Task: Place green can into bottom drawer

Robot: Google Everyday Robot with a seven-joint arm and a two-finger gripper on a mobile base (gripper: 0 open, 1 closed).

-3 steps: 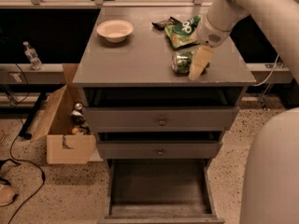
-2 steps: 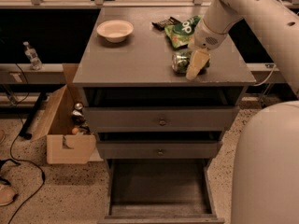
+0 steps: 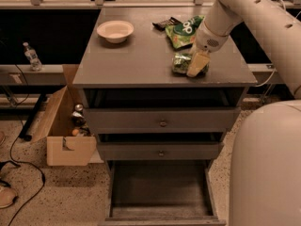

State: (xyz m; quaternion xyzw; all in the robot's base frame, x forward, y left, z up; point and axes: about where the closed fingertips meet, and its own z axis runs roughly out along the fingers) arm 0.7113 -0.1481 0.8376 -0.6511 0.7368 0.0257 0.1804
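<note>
Whether the gripper [image 3: 194, 68] is clenched on anything or released cannot be told from this view. It sits low over the right near part of the cabinet top [image 3: 136, 65], its pale tip reaching down across the near side of the green can [image 3: 179, 62]. The green can lies on the top, close to the near edge, between the gripper's fingers. The pale arm [image 3: 240, 8] rises from there to the far right.

Just beyond the can lies a flat green snack bag [image 3: 184, 29], and a small dark object [image 3: 166, 22] rests at the bag's far left corner. A pale bowl [image 3: 115, 31] stands well apart at the far left of the top.

Below, the two upper drawers [image 3: 162, 123] with round knobs are slightly ajar. The bottom drawer [image 3: 160, 219] is pulled out towards the near side, with nothing in it. Left of the cabinet stands a cardboard box [image 3: 66, 145] on the speckled floor, with a water bottle [image 3: 32, 56] farther left on a ledge.
</note>
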